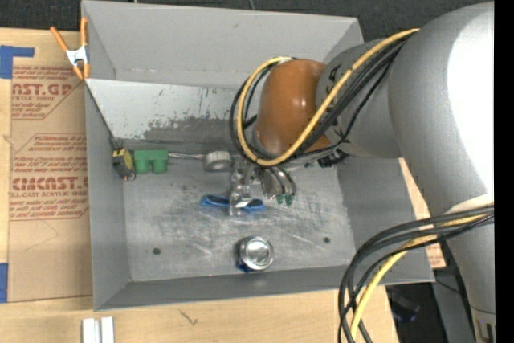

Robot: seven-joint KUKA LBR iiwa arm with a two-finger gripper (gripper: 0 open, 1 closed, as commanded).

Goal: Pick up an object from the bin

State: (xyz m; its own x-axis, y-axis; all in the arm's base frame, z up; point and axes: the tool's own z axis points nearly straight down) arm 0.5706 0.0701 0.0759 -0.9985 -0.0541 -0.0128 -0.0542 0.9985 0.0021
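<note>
From above and a little to one side, the grey metal bin (161, 96) sits open with only a handful of loose things scattered over its scratched floor. The arm (438, 92) comes in from the right, big and pale, with black and yellow cables (365, 60) looping over the orange cover (289, 104) at its wrist.

The end effector (241, 201) is down low near the middle of the bin floor, right over a small blue thing (212, 202) that lies flat and lengthways. One blue end sticks out to the left of the metal tip, and a bit more blue shows just to its right. The metal parts and the blue thing overlap from here, so I cannot tell whether the end effector is apart or together, nor whether it has any hold on the piece.

Just behind it lies a small grey round piece (217, 161). Well off to the left, near the wall, is a green block (150, 161), with a small black and yellow bit (122, 161) touching its left side. Toward the front of the bin, apart from everything else, a shiny silver can (255, 253) lies with a rim of blue showing at its lower edge.
</note>
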